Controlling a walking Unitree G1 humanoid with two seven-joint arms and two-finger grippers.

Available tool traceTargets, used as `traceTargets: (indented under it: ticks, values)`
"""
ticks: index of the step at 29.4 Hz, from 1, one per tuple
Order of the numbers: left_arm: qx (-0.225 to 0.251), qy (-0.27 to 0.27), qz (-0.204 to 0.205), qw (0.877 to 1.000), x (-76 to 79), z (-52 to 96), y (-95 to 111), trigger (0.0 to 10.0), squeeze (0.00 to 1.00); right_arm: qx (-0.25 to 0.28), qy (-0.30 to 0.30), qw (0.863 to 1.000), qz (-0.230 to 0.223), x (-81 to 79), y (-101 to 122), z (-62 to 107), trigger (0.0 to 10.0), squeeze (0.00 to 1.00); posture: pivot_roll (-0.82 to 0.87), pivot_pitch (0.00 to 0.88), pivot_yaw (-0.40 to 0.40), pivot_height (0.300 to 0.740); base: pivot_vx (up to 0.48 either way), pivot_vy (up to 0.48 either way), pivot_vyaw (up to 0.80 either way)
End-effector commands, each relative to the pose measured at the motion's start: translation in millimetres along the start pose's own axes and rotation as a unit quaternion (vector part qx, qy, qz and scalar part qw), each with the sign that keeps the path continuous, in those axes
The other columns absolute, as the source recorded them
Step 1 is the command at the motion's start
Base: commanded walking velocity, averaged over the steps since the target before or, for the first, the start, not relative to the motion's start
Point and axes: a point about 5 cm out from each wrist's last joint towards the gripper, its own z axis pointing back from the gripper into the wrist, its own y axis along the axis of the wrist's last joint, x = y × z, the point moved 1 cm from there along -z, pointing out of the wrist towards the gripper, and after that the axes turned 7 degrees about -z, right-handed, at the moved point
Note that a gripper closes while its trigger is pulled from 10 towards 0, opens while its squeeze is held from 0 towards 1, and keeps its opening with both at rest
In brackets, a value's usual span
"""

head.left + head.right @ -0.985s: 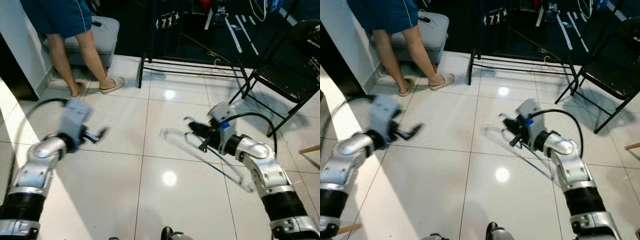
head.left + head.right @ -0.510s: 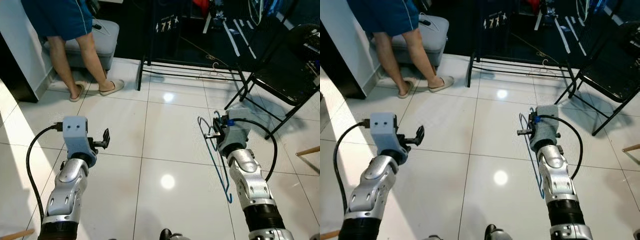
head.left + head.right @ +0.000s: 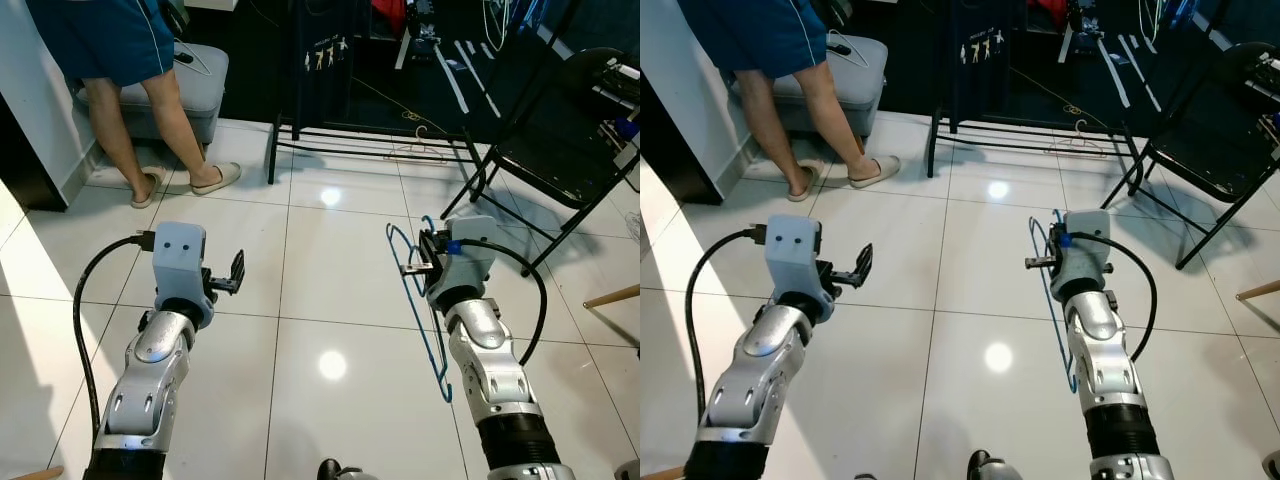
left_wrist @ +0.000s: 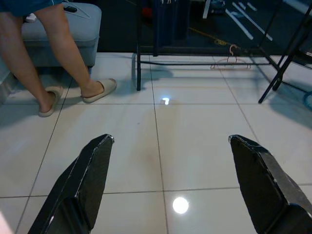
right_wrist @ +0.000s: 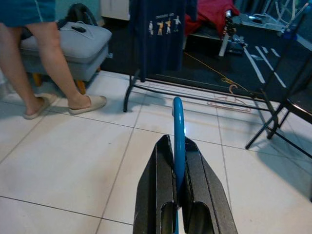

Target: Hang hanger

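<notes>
A blue wire hanger [image 3: 428, 325] hangs edge-on from my right gripper [image 3: 424, 262], its hook [image 3: 394, 240] rising between the fingertips. In the right wrist view the two black fingers [image 5: 158, 180] are shut on the blue hanger [image 5: 178, 122], which rises between them. My left gripper [image 3: 236, 272] is held out over the tiles, open, with nothing between its fingers [image 4: 90, 180]. Ahead stands a black clothes rack [image 3: 370, 132] with a dark T-shirt [image 3: 320, 50] hanging on it.
A person [image 3: 120, 60] stands at the far left beside a grey ottoman [image 3: 195, 75]. A black folding chair [image 3: 560, 150] stands at the right. A pale hanger [image 3: 415, 150] lies by the rack's base. White tiles [image 3: 320, 290] stretch between me and the rack.
Both arms have swung from pointing inward to pointing forward at the rack. The hanger has turned from lying across to hanging edge-on. The view has also shifted slightly.
</notes>
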Motion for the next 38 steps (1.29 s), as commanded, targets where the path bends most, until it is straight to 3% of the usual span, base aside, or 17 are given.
traceTargets:
  ticks: [1, 6, 19, 38]
  values:
    - [-0.001, -0.001, 0.006, 1.000, 2.6, -0.6, 0, 10.0, 0.00, 0.001, 0.000, 1.000, 0.004, 2.1, -2, 2.8, 10.0, 0.00, -0.04, 0.150, -0.094, 0.740, 0.394, 0.000, 0.00]
    - [-0.005, 0.000, -0.001, 1.000, 5.2, -1.5, 0, 10.0, 0.00, 0.003, 0.008, 1.000, -0.007, -1.8, -3, 2.9, 10.0, 0.00, -0.04, 0.117, -0.089, 0.740, 0.395, 0.000, -0.19]
    - [0.008, -0.002, 0.006, 1.000, 6.1, -8.4, 9, 10.0, 0.00, 0.014, 0.014, 1.000, -0.012, -2.1, 1, 3.5, 10.0, 0.00, -0.04, 0.133, -0.091, 0.740, 0.415, 0.000, -0.76]
    - [0.011, 0.002, 0.006, 1.000, 6.5, -10.9, 14, 10.0, 0.00, 0.021, 0.016, 1.000, -0.016, -4.7, 4, -0.1, 10.0, 0.00, -0.03, 0.150, -0.088, 0.740, 0.426, 0.000, 0.00]
